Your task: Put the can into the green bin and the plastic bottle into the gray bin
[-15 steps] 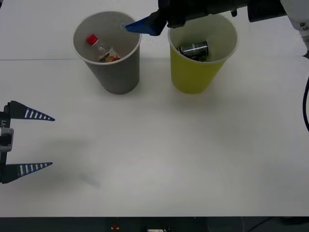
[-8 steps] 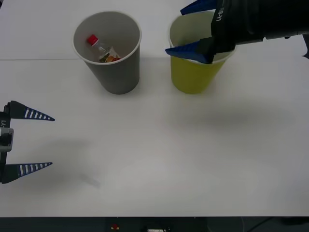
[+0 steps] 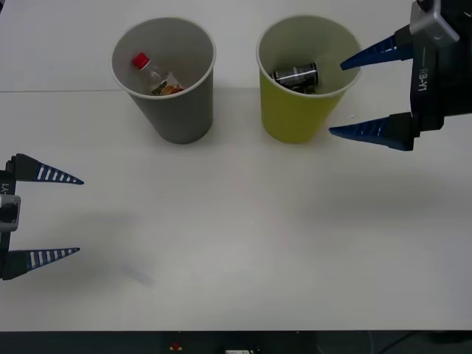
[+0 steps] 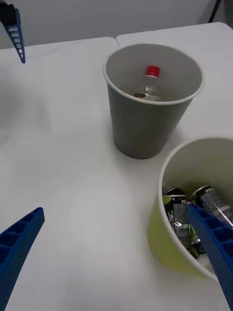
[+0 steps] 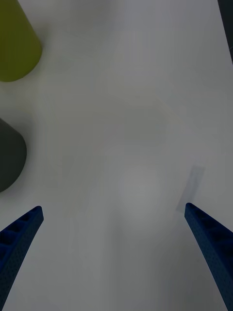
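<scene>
Right claw [image 3: 365, 99] has pulled back off the green bin [image 3: 295, 110], spread and empty. Can [image 3: 296, 75] in green, plastic bottle [image 3: 153, 74] in gray bin [image 3: 173, 110]. Left claw [image 3: 51, 215] idle, spread. Looks done.

Two grippers with blue, ribbed, tapered fingers on dark bodies

The right gripper [image 3: 352, 97] has solid blue wedge fingers on a black housing with white vertical lettering and a grey top block. The left gripper [image 3: 68, 215] has dark fingers with pale rib stripes, mounted on a black-and-grey body bearing white lettering.
</scene>
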Controlling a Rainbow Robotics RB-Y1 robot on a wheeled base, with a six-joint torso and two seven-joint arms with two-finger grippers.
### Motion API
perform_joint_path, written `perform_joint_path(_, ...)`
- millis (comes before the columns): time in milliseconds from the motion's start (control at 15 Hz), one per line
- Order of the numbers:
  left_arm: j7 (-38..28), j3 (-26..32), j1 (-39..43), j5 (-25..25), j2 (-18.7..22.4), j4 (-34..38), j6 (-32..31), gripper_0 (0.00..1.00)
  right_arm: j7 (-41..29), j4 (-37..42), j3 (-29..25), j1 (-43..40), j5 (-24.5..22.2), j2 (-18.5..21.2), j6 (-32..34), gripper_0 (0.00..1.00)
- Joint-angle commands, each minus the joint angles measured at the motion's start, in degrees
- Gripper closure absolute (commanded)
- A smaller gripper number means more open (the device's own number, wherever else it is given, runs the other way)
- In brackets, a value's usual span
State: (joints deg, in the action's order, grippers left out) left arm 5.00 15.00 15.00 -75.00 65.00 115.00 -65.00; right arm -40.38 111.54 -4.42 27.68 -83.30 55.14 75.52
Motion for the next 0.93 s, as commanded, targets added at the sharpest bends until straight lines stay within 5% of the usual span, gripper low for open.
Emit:
perform_joint_path(67, 0.00, 0.00, 0.00, 0.00, 0.00, 0.00, 0.00, 0.00, 4.96, 1.14, -5.51, -6.76, 2.18, 0.59, 2.61, 0.00)
perform_joint_path(933, 0.00, 0.00, 0.00, 0.00, 0.00, 0.00, 0.00, 0.00, 23.60, 4.30, -21.42, -33.83, 8.86, 0.85, 3.58, 0.00)
